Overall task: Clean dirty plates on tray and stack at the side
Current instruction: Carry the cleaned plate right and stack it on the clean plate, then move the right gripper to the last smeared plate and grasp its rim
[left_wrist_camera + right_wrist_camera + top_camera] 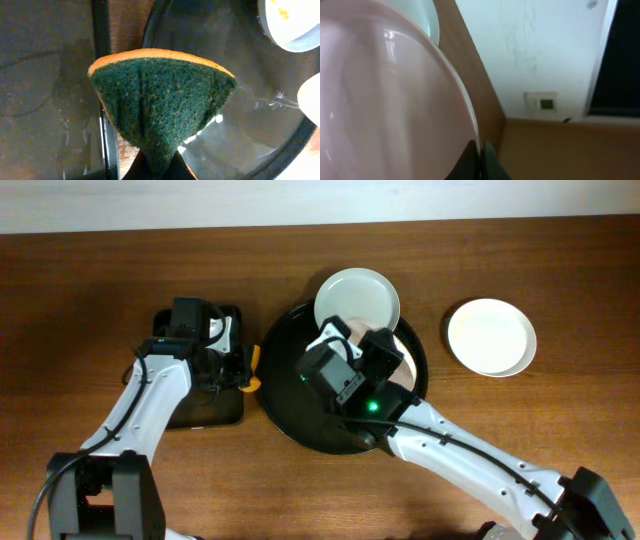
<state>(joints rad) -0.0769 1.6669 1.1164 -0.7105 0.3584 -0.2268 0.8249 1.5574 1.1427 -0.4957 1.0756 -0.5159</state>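
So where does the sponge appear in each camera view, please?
Overhead: the sponge shows only an orange edge at the left claw, beside the left rim of the round tray.
Left wrist: the sponge fills the centre, green face toward the camera.
Right wrist: not in it; a plate in the right claw fills the left.
Shared landmark: the round tray, in overhead and left wrist.

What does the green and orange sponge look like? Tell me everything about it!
The green and orange sponge has a rough dark green scrubbing face and a thin orange foam layer along its top edge. It is squeezed into a fan, narrowest at the bottom where the left hand pinches it. It is held beside the rim of the large round black tray.
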